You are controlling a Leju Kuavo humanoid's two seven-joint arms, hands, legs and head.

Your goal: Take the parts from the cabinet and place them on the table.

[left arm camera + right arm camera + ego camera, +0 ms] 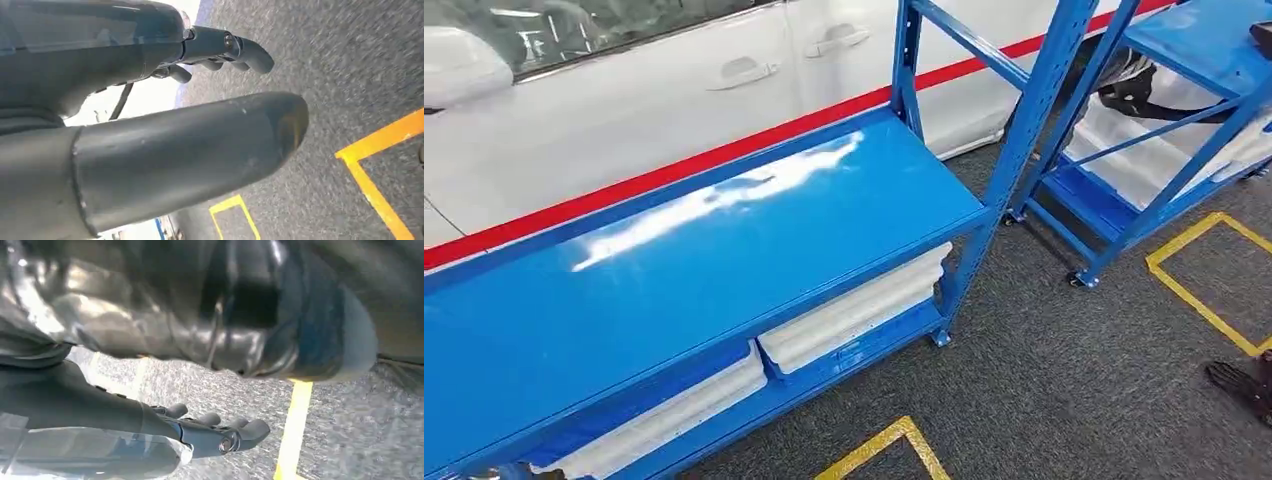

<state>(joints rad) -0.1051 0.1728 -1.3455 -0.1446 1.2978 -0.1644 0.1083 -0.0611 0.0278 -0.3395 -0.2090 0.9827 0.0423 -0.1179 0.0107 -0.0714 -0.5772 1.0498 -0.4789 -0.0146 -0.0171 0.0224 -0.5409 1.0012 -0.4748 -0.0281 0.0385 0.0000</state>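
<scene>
Both hands hang empty above grey carpet (1044, 400), left hand (165, 125) and right hand (200, 432) fingers loosely spread; blue shelving (704, 250) holds white trays (854, 310).

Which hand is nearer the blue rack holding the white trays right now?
Left, likely. The left hand hangs over carpet with the blue rack edging in beyond it; the right hand hangs over carpet beside a yellow floor line. Neither touches the rack.
</scene>
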